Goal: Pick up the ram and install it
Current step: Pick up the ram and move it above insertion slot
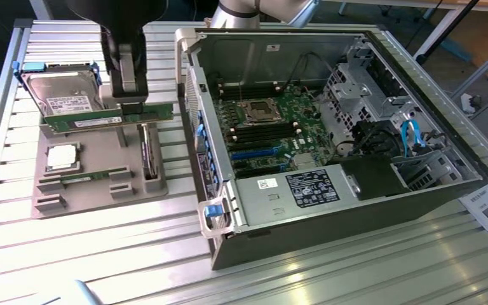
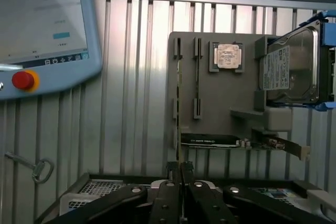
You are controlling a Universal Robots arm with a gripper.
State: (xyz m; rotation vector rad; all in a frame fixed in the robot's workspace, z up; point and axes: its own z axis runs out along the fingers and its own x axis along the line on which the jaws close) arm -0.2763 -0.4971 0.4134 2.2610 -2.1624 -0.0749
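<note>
Gripping the long, thin green ram stick (image 1: 108, 118) by its upper edge, the dark pincer (image 1: 129, 96) is clamped shut on it. The stick hangs level just above the grey holder tray (image 1: 100, 159), beside the open black computer case (image 1: 354, 219) — contact edge downward, probably for slotting.

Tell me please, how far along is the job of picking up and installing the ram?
Done, as it looks: the pick-up. The gripper is shut on the ram and holds it above the grey holder, clear of its slots. In hand: the ram hangs over the holder, near the hard drive. Left: the whole install. The ram is not yet at the open computer case, and the motherboard memory slots look empty.
</note>
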